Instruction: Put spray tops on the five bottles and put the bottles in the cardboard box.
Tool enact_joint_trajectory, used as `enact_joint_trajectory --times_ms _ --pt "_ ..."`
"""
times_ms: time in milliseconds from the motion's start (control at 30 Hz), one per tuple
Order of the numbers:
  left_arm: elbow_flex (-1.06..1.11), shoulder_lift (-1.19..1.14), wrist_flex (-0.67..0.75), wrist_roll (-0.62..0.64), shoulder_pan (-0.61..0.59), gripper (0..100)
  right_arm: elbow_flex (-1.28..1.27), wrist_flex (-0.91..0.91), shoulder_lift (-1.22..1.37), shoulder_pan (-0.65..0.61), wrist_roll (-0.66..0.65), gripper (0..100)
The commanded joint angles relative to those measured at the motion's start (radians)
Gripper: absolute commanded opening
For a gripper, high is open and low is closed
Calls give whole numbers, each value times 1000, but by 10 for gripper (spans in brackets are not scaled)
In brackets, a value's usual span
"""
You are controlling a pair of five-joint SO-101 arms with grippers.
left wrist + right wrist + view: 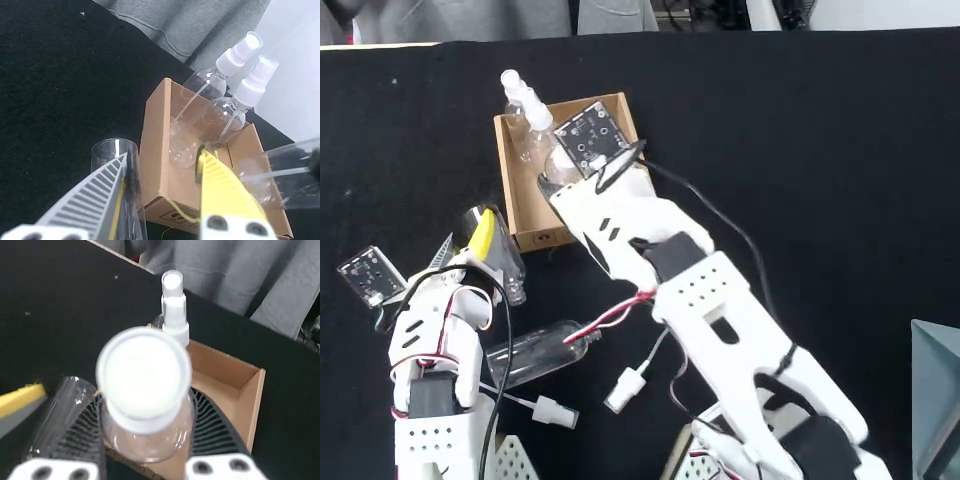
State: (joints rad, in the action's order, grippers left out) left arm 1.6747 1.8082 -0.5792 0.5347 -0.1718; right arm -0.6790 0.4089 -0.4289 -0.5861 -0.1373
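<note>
The open cardboard box (525,215) sits left of centre on the black table. Two bottles with white spray tops (240,52) lean in its far corner. My right gripper (145,412) hangs over the box, shut on a clear bottle with a white spray top (144,372). My left gripper (164,159) is just in front of the box, with its grey and yellow fingers apart. A clear bottle without a top (116,150) rests against the grey finger (100,192). A second topless bottle (535,355) lies on the table beside the left arm.
Two loose spray tops (555,410) (625,388) lie near the front edge between the arm bases. A red and white cable (610,315) hangs from the right arm over the lying bottle. A grey object (935,400) stands at the right edge. Grey cloth (190,25) lies behind the table.
</note>
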Motion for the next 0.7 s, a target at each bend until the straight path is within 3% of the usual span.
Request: enact_joint_trajectory --times_ms 0,667 --pt "25 15 -2 -15 -2 207 110 -29 25 -23 -2 54" --pt "25 15 0 -17 -7 209 182 -77 229 -23 6 54"
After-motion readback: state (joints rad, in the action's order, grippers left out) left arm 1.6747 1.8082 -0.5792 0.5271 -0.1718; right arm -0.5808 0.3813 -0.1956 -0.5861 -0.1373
